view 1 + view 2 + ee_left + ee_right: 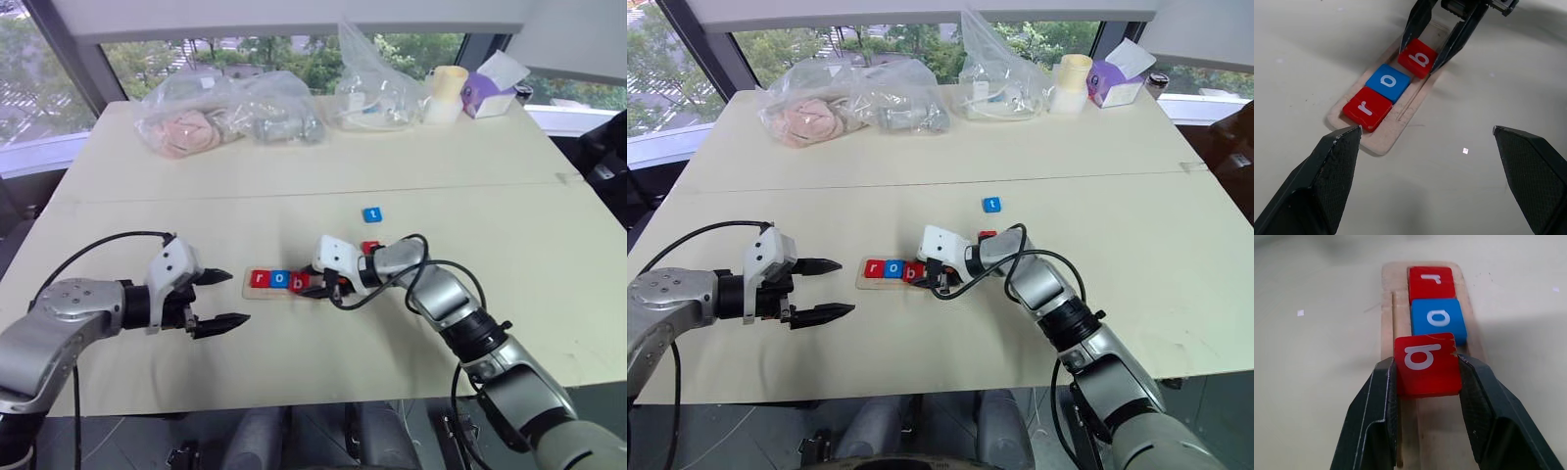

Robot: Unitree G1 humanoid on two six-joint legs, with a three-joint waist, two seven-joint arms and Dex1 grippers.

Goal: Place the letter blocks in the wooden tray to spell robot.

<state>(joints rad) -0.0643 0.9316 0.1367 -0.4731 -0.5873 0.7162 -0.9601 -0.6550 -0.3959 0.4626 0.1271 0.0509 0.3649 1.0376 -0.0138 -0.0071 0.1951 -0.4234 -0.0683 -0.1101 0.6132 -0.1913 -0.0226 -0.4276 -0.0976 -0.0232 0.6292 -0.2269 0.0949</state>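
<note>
The wooden tray [247, 292] lies mid-table with a red "r" block [260, 279] and a blue "o" block [280, 280] in its left end. My right gripper [309, 286] is shut on a red "b" block [1425, 377], holding it tilted over the tray right beside the "o". A blue "t" block [371, 214] lies loose on the table farther back. Another red block [370, 247] peeks out behind my right wrist, its letter hidden. My left gripper [235, 297] hangs open and empty just left of the tray's end.
Clear plastic bags [225, 116] with soft items lie along the table's far side. Beside them stand a pale yellow roll [446, 93] and a purple tissue box [487, 93]. A seam [294, 191] runs across the tabletop behind the tray.
</note>
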